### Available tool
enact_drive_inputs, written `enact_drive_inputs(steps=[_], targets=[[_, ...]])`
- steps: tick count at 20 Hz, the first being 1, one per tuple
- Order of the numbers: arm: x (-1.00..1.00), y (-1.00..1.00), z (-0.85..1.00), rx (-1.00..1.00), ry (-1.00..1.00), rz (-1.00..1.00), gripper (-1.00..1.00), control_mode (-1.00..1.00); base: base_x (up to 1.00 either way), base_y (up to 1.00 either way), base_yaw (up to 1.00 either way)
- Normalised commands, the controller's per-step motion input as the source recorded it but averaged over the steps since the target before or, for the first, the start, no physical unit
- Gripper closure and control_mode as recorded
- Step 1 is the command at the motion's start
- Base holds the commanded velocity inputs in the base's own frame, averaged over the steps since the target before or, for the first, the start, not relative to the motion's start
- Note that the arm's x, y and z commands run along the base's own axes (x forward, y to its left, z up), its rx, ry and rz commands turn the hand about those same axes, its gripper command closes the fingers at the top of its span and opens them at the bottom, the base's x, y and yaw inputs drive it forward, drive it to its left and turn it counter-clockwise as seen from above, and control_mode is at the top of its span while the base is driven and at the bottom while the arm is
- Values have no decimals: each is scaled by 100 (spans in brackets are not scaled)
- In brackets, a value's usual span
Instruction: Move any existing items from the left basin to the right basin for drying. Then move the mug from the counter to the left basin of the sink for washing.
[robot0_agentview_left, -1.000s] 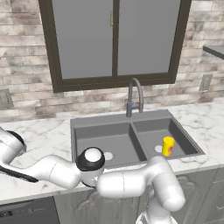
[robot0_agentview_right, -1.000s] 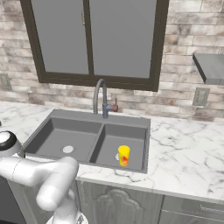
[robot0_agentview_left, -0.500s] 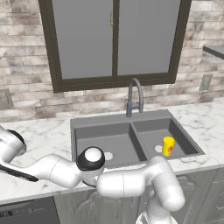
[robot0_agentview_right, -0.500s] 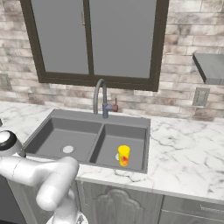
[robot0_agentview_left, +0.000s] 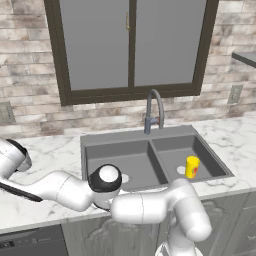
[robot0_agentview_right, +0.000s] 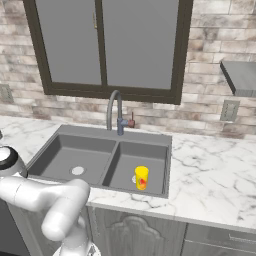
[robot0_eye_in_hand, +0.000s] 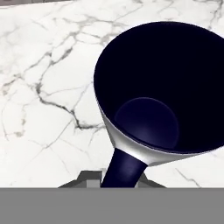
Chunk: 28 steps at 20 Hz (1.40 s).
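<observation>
Grey and dark blue, the mug (robot0_eye_in_hand: 162, 87) sits very close in front of the gripper (robot0_eye_in_hand: 120, 179) in the hand view. Its dark handle (robot0_eye_in_hand: 124, 168) points back toward the gripper and runs down between the two finger tips (robot0_eye_in_hand: 89, 177). The tips are mostly hidden at the bottom edge, so I cannot tell how wide they are, but they hold the handle. The mug is held just above the white marble counter (robot0_eye_in_hand: 48, 87). Its open mouth faces up toward the camera, and you can see deep into its dark inside. Its long way goes from the counter up to the hand.

Far from the gripper, in the two base views, the yellow cup (robot0_agentview_left: 192, 166) stands upright in the right basin (robot0_agentview_right: 150, 160) of the sink (robot0_agentview_left: 115, 142). It is near the pale drain there. The left basin (robot0_agentview_right: 65, 157) is next to it, past the middle wall.
</observation>
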Motion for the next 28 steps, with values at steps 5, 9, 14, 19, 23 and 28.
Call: enact_drive_inputs(steps=[5,9,14,19,23,28], targets=[[-4,-51,37,0,0,-9,100,-100,0,0,0],[-14,-60,32,0,0,-10,100,-100,0,0,0],[-23,-63,30,0,0,-11,100,-100,0,0,0],[-37,-62,29,-1,-3,-13,100,-100,0,0,0],[-50,-58,27,-1,-6,-16,100,-100,0,0,0],[-43,-62,24,0,-4,-15,100,-100,0,0,0]])
